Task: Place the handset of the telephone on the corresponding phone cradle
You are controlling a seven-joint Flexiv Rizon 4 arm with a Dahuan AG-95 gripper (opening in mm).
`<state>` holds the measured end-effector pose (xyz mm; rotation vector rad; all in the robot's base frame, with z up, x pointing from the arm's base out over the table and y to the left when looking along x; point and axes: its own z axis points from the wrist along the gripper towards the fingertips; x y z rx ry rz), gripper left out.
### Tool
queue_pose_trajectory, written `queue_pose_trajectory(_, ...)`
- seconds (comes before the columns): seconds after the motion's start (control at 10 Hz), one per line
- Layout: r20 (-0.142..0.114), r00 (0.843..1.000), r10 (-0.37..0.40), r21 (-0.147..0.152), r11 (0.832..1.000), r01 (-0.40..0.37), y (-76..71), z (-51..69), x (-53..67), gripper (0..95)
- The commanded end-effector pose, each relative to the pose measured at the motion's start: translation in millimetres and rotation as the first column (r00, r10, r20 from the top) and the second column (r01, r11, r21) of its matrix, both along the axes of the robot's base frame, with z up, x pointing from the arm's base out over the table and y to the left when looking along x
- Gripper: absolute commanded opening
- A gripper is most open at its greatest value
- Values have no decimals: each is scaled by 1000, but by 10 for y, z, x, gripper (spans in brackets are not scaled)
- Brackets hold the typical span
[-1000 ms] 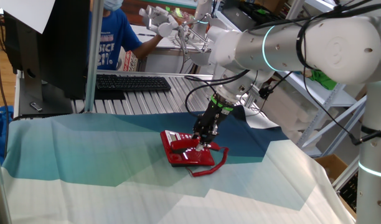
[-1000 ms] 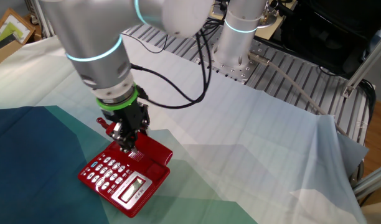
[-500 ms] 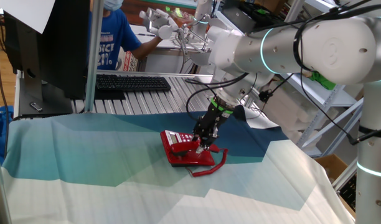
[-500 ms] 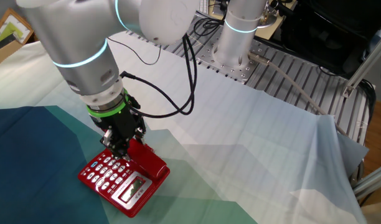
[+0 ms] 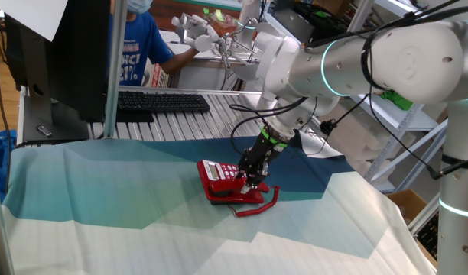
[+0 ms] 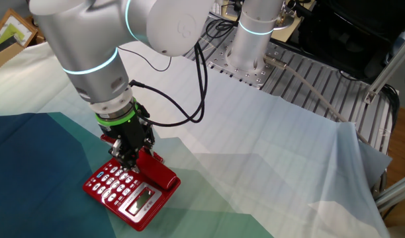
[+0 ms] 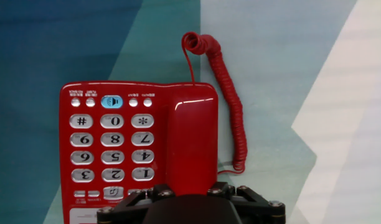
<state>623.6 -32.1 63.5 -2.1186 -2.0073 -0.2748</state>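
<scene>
The red telephone (image 7: 109,143) stands on the teal cloth, its white-grey keypad to the left in the hand view. The glossy red handset (image 7: 190,140) lies along the phone's right side over the cradle strip, which it hides. Its coiled red cord (image 7: 231,106) loops off to the right. My gripper (image 7: 189,190) is shut on the handset's near end, one black finger on each side. In one fixed view the gripper (image 5: 250,177) is low over the phone (image 5: 219,183). In the other fixed view the gripper (image 6: 131,160) holds the handset (image 6: 157,172) beside the keypad (image 6: 116,185).
A black keyboard (image 5: 161,101) and a dark monitor (image 5: 66,53) stand at the back on the metal table. A person in blue (image 5: 138,46) is behind them. The robot's base (image 6: 252,39) and ribbed rails (image 6: 321,79) are to one side.
My gripper has barely moved the handset; the handset now lies along the cradle side. The phone base has stayed put.
</scene>
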Motion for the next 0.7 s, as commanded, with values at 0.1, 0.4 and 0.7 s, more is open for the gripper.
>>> queue_pose_trajectory(0.1,6,1000,-3,2,1000,3,5,-18,1,0)
queue_pose_trajectory(0.4,23,1000,-4,5,1000,4,7,-71,-25,0)
queue_pose_trajectory(0.7,37,999,17,4,1000,-17,14,-135,-43,0)
